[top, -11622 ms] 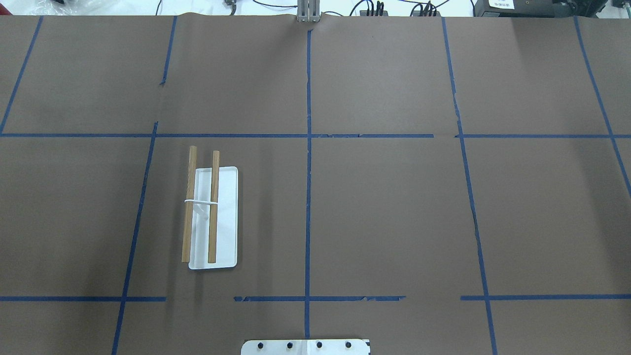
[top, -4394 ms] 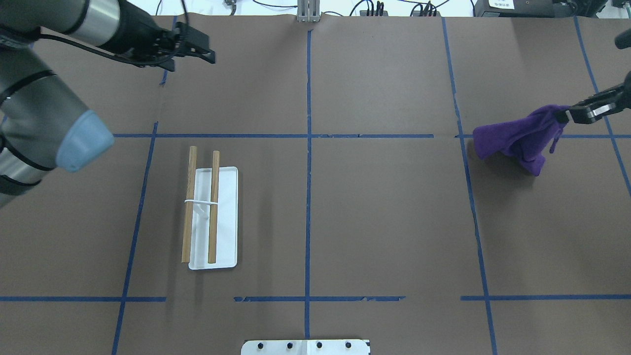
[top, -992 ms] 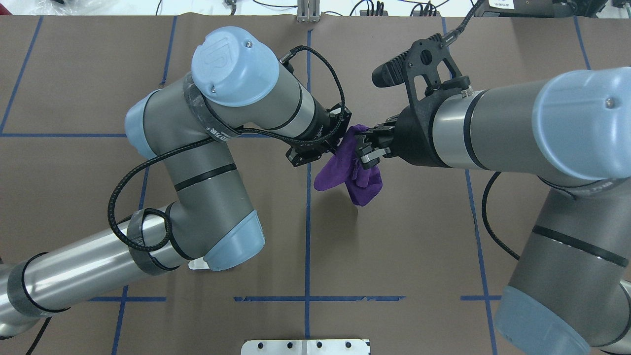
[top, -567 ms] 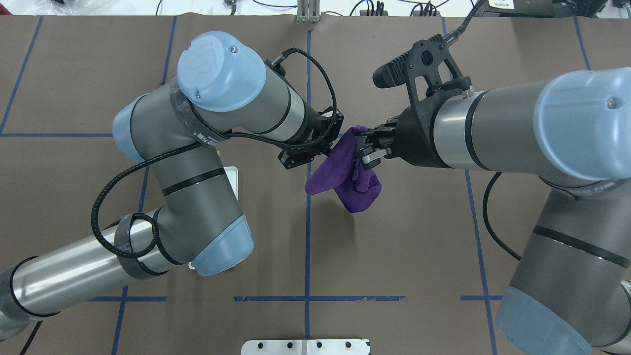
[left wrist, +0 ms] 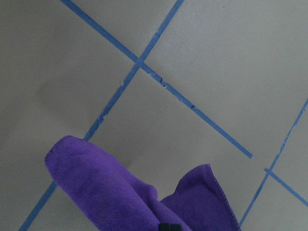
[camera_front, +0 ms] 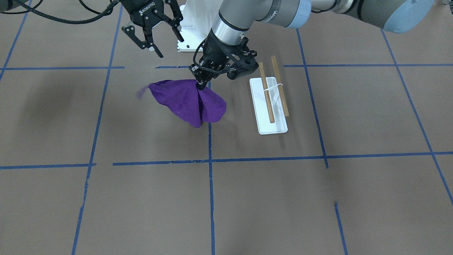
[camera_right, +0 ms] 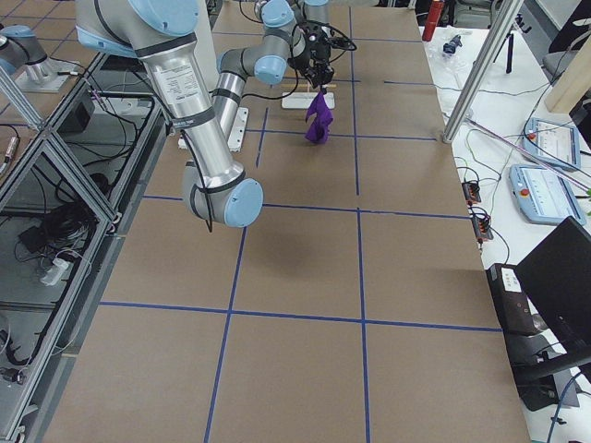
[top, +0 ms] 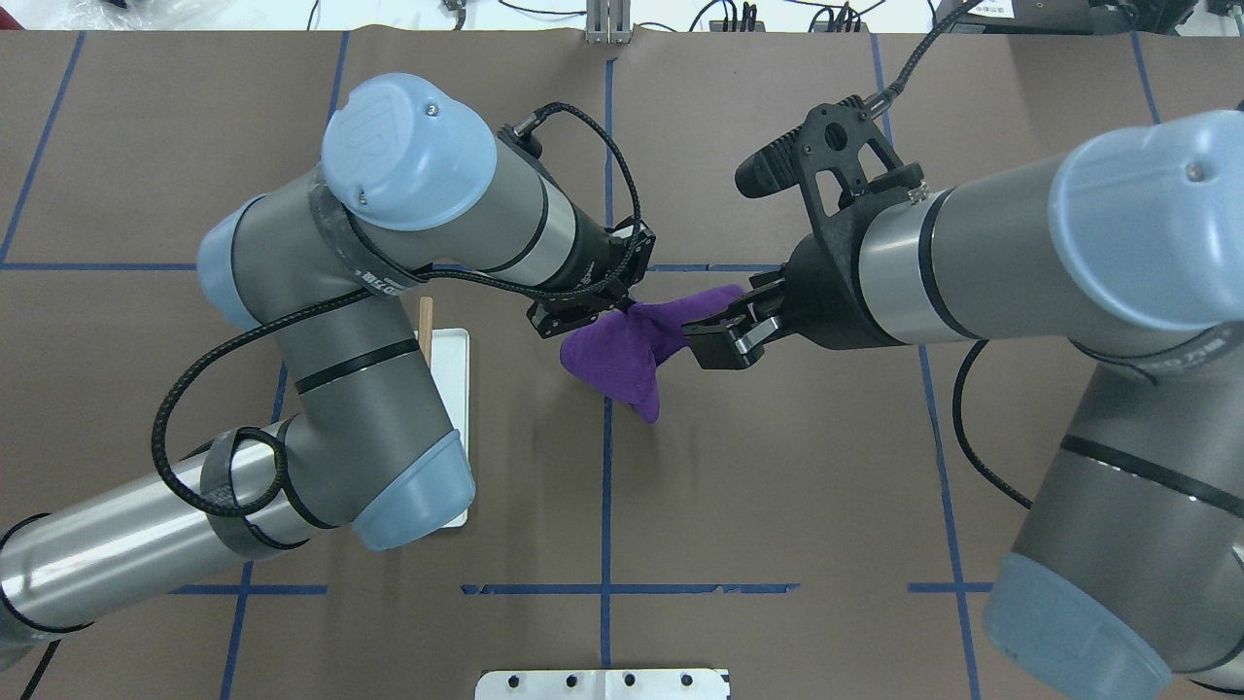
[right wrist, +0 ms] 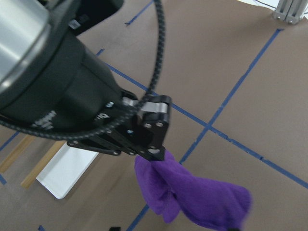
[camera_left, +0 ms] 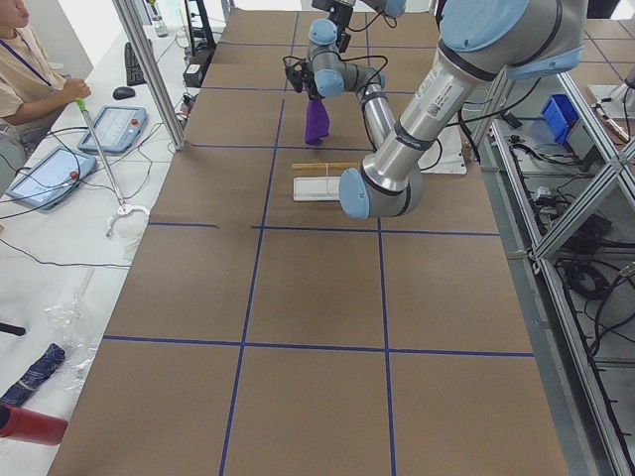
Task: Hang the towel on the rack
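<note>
Once the right hand (camera_front: 166, 42) had let go and stood with its fingers spread clear of the cloth, the towel (camera_front: 187, 101) hung from the left hand (camera_front: 202, 82) alone, pinched shut on a gathered fold above the middle of the tabletop (camera_front: 318, 198). The handover looked done; the carry to the rack (camera_front: 272, 92), toward the tabletop's left edge, remained. The towel was soft purple plush, bunched into a limp cone with a stitched hem; the rack was two round wooden rods over a flat white base.
</note>
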`<state>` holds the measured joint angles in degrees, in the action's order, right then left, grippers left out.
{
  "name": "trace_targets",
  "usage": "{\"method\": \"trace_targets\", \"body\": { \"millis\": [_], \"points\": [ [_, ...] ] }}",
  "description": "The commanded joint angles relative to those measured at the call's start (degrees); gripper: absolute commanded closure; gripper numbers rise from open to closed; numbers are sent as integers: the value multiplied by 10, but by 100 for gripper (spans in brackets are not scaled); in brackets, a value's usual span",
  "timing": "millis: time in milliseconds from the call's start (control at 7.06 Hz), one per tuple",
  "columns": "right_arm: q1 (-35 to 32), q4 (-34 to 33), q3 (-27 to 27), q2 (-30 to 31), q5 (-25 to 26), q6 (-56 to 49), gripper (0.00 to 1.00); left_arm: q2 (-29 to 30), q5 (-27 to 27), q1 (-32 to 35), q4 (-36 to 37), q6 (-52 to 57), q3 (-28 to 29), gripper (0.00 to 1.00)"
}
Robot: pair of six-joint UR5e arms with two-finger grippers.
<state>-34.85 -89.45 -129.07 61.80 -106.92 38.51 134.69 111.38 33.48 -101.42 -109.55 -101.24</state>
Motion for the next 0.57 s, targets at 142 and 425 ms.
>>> {"method": "trace_targets", "body": {
  "millis": [142,425],
  "points": [
    [-57,-77,9,21,-53,-13,0,-127,-2,22,0,123,-107,100],
    [-115,-182,46,20,-66,-157,0,-207,0,45,-1,262,-136,100]
  ]
}}
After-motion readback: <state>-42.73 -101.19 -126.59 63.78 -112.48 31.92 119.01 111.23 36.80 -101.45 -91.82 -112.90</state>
